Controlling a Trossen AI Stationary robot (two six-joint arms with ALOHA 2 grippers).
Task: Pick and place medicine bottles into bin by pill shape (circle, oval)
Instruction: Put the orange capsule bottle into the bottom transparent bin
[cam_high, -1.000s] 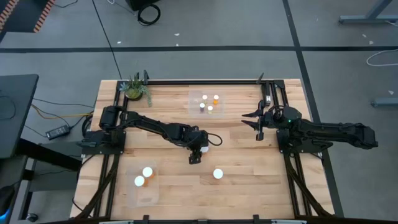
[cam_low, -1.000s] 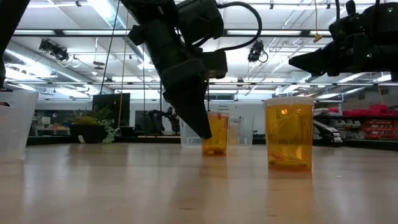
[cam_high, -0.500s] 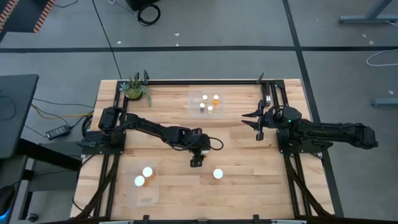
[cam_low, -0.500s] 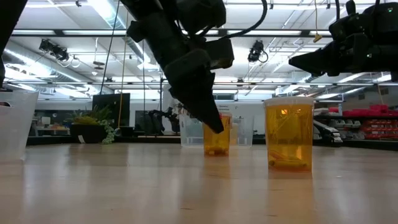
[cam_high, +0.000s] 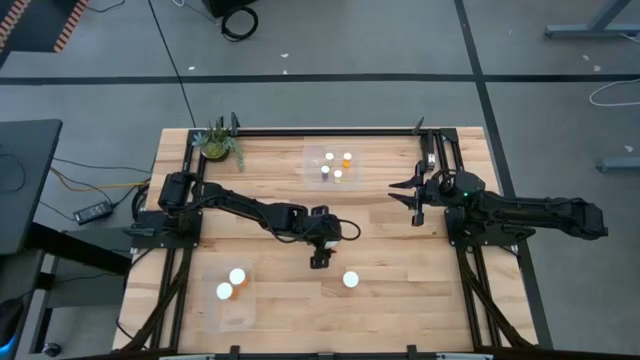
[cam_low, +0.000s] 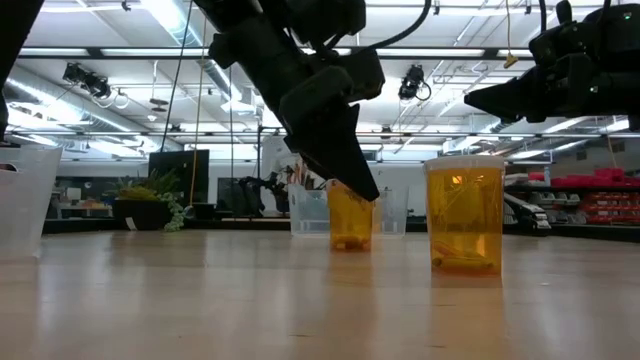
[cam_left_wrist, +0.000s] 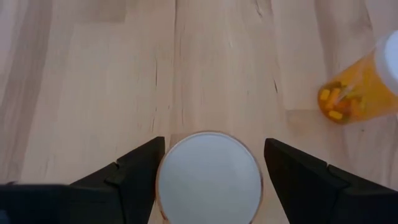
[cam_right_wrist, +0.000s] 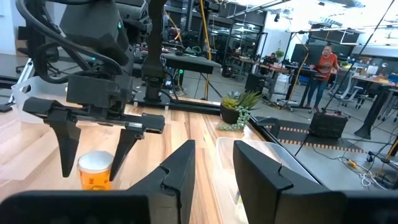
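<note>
Medicine bottle (cam_left_wrist: 209, 176) sits between my left gripper's (cam_left_wrist: 211, 171) spread fingers, untouched | second bottle (cam_high: 350, 279) just beside | right gripper (cam_high: 409, 196) mostly shut, waiting at table edge (cam_high: 470, 300).

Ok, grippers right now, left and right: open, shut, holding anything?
Left gripper: open, fingers straddling a white-capped bottle, not clamped.
Right gripper: mostly shut, empty, hanging at the table's right edge.

A pale wooden table (cam_high: 270, 290) is carrying medicine bottles (cam_high: 350, 280) standing upright, one in the open near the front and another beneath the left arm. A clear bin (cam_high: 334, 166) at the back and another (cam_high: 229, 290) at front left are apparently holding more. A potted plant (cam_high: 217, 143) is sitting at the back left corner.
</note>
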